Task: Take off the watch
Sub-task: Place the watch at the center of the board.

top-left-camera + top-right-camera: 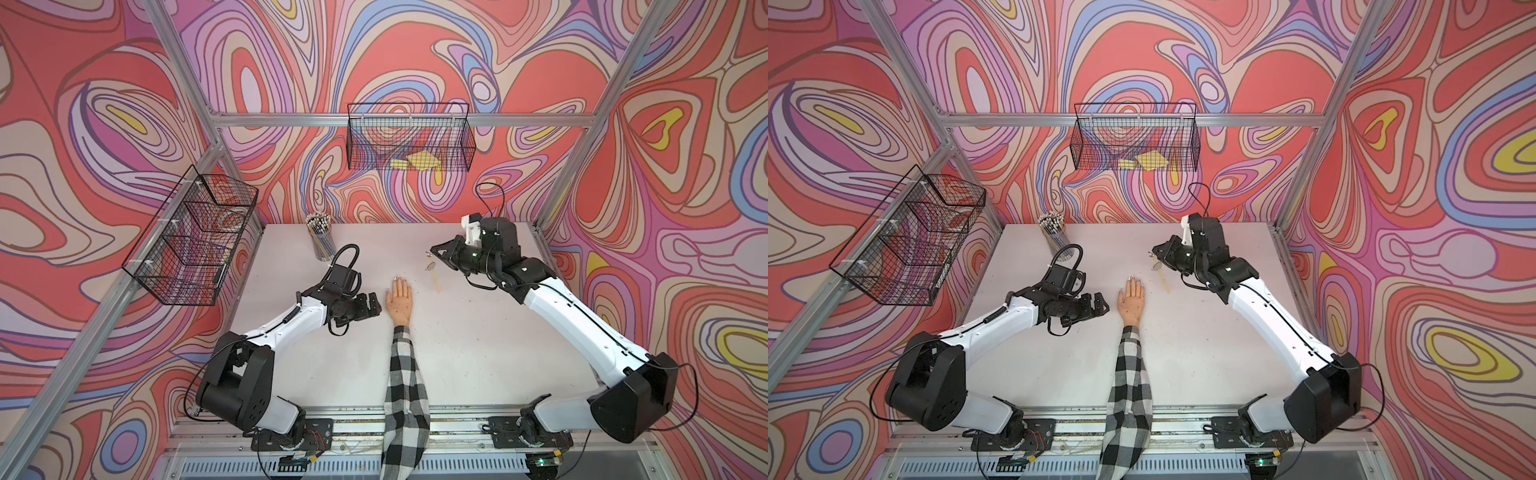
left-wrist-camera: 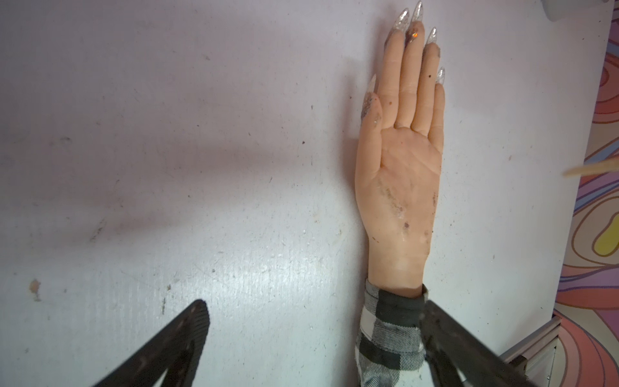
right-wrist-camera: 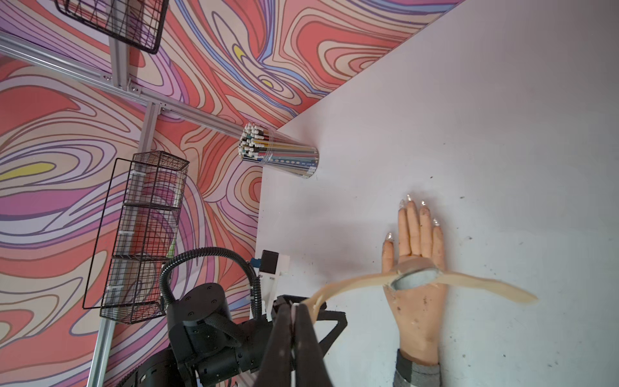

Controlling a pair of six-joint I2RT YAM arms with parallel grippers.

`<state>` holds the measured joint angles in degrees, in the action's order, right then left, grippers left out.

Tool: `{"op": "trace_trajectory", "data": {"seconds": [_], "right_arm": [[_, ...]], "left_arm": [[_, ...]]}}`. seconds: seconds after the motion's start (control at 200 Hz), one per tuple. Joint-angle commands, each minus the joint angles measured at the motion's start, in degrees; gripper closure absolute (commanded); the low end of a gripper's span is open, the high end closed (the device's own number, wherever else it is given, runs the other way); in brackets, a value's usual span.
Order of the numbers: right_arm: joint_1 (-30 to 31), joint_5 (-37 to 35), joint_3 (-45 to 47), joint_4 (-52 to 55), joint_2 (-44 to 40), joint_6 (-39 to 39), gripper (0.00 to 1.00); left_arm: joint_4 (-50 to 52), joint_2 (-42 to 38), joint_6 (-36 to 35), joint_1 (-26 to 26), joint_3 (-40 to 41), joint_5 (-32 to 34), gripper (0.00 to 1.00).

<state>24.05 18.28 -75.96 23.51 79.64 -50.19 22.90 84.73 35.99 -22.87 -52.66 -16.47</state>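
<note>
**Watch off the wrist, hanging by a thin pinch**

The right gripper [image 3: 298,306] is clamped shut on the very end of one strap of the watch [image 3: 413,276]. The rest hangs free: the dial, then the second strap trailing beyond it. In a top view the watch [image 1: 431,266] dangles above the surface [image 1: 457,353], toward its far edge and right of the middle. It is clear of the mannequin hand [image 1: 400,301], whose wrist is bare. Whether the lower strap tip touches the surface I cannot tell.

The main risk is that hold. So little strap sits between the jaws that the dial's weight could pull it out, and the watch would drop. A quick swing of the arm would set the dial swaying and load the pinch further. If the trailing strap drags on the surface during a move, it could tug the watch loose in the same way.

The left gripper [image 2: 316,305] is spread wide and holds nothing, near the middle of the surface. In its wrist view one finger lies at the cuff of the checked sleeve [image 2: 388,335]. A careless sideways move could catch the cloth and shift the arm. The pencil cup [image 1: 321,243], near the far left corner, looks too far off to matter.
</note>
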Motion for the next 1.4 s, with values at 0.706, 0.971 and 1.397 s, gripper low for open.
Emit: {"op": "trace_trajectory", "data": {"seconds": [0.706,0.971,1.397], "right_arm": [[-3.44,1.8,-18.72,0.29,24.0,4.84,1.0],[-5.12,-0.04,-10.12,-3.26,19.65,4.63,1.0],[-6.83,-5.06,28.77,-7.77,-2.55,2.82,1.0]], "left_arm": [[-1.03,0.71,1.43,0.2,2.17,-1.31,0.01],[-1.09,-0.27,1.85,0.2,2.79,-1.5,0.01],[-1.79,0.0,2.59,0.25,2.48,-2.75,0.01]]}}
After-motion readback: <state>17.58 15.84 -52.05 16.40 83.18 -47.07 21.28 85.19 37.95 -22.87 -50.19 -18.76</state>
